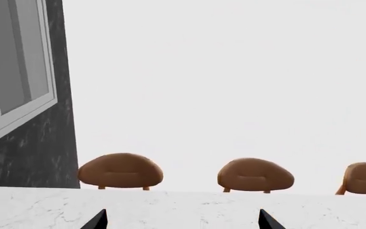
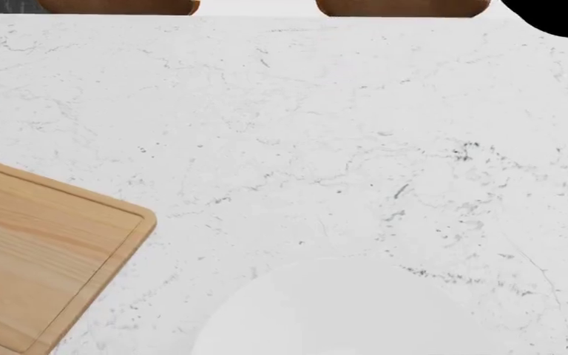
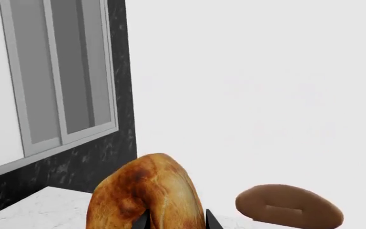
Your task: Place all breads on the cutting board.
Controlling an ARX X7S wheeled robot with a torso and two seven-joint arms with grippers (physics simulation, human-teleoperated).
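A golden-brown bread [image 3: 146,191] with a crusty, uneven surface fills the space in front of my right gripper [image 3: 177,221]. The gripper is shut on it, its dark fingertips [image 3: 211,220] pressing the roll's lower part. It hangs above the marble counter's corner [image 3: 36,210]. My left gripper [image 1: 184,220] is open with nothing between its two dark tips, above the white marble counter [image 1: 183,207]. The cutting board [image 2: 38,259], light wood with a rim groove, lies bare at the left of the head view. Neither gripper shows clearly in the head view. No other bread is in view.
A round white part of my own body shows at the bottom of the head view, right of the board. Brown padded chairs [image 1: 120,171] [image 1: 255,175] stand beyond the far edge. A dark wall with a window [image 3: 62,81] is to one side. A black shape [image 2: 560,18] covers the head view's top right corner.
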